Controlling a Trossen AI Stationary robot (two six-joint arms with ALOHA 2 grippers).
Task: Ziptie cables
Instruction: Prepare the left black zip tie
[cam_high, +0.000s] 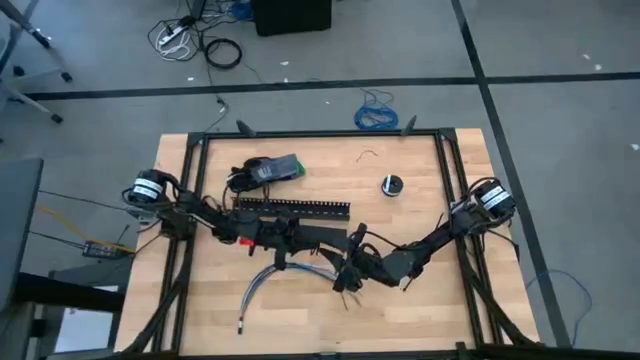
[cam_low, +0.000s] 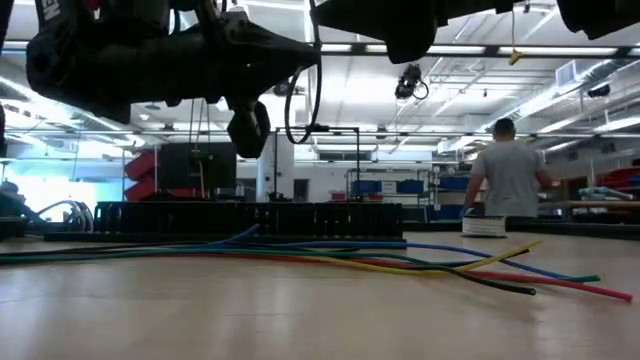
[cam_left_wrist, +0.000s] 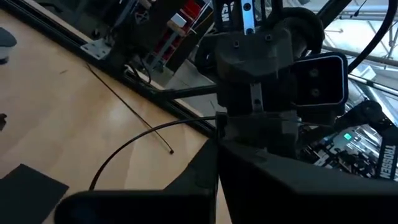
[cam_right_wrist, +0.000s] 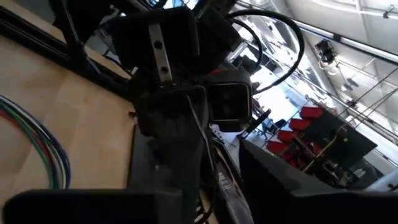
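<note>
The cables (cam_high: 265, 282) lie loose on the table's near middle, their coloured strands splayed toward the low view (cam_low: 330, 255) and showing in the right wrist view (cam_right_wrist: 43, 146). My left gripper (cam_high: 322, 240) and my right gripper (cam_high: 350, 270) meet nose to nose just above them. A thin black ziptie (cam_left_wrist: 134, 140) arcs through the air from my right gripper (cam_left_wrist: 249, 127). Its other end runs out of sight behind my left arm's own dark body. Another straight ziptie (cam_left_wrist: 124, 106) lies flat on the wood. My right gripper is open near the arcing ziptie at one end (cam_left_wrist: 214, 119), coming about level from the table's right. The strip bows away from the gripper, clear of the table. The gripper's body hides how far back between the fingers it reaches.
The black slotted channel (cam_high: 292, 207) lies across the table just beyond the grippers. A small roll (cam_high: 391, 185) and a dark device (cam_high: 268, 170) sit farther back, with a curled wire scrap (cam_high: 370, 155). A person (cam_low: 510, 170) stands in the room behind.
</note>
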